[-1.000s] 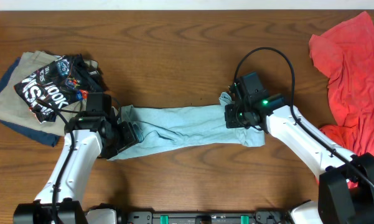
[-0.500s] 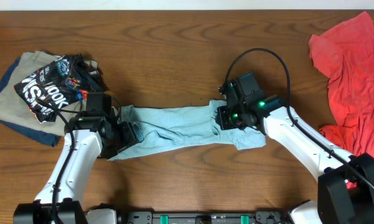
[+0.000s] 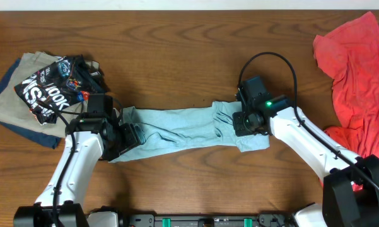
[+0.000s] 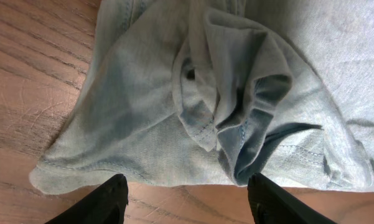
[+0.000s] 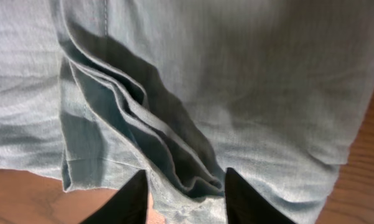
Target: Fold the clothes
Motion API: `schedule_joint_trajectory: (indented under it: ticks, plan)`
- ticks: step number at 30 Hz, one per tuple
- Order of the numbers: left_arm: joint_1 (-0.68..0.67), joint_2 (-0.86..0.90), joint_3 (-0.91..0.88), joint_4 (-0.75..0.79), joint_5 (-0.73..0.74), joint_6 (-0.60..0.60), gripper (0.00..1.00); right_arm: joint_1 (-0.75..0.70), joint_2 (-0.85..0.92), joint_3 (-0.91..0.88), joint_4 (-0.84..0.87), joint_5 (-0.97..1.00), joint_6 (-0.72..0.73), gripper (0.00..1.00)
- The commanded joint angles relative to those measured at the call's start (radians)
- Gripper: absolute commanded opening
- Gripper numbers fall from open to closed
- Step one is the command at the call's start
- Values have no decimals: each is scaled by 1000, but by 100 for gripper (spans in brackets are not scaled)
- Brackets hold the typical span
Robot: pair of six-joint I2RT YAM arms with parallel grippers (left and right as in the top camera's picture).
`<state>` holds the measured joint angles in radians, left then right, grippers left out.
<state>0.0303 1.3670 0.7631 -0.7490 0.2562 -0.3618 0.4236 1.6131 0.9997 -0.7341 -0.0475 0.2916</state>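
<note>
Overhead: a blue tee (image 3: pixel 183 129) is laid on the desk (image 3: pixel 176 50) as a long narrow band, bunched at its left end, between the left hand (image 3: pixel 127 135) and the right hand (image 3: pixel 236 123). A red shirt (image 3: pixel 359 69) is heaped at far right.

Left wrist: the fingers are spread wide and empty.

Right wrist: the fingers are parted, with pleats loose between them.

Folding is judged partly done; cross folds and the red shirt are left.

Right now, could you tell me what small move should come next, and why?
Probably close the right tool on the loose pleats: its jaws stand open above the pleated right end of the T-shirt, gripping nothing, and that fold looks unfinished. The left tool is open too, over the bunched left end, likely next.
</note>
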Motion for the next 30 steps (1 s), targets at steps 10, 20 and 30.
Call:
schedule_joint_trajectory:
  ticks: [10, 20, 30]
  plan:
    - [4, 4, -8, -3, -2, 13, 64, 18, 11, -106, 86, -14, -17, 32]
    - [4, 4, -8, -2, -2, 13, 64, 42, 10, -108, 256, -536, -172, 1]
    - [4, 4, -8, -9, -2, 14, 64, 66, 10, -108, 375, -585, -147, 41]
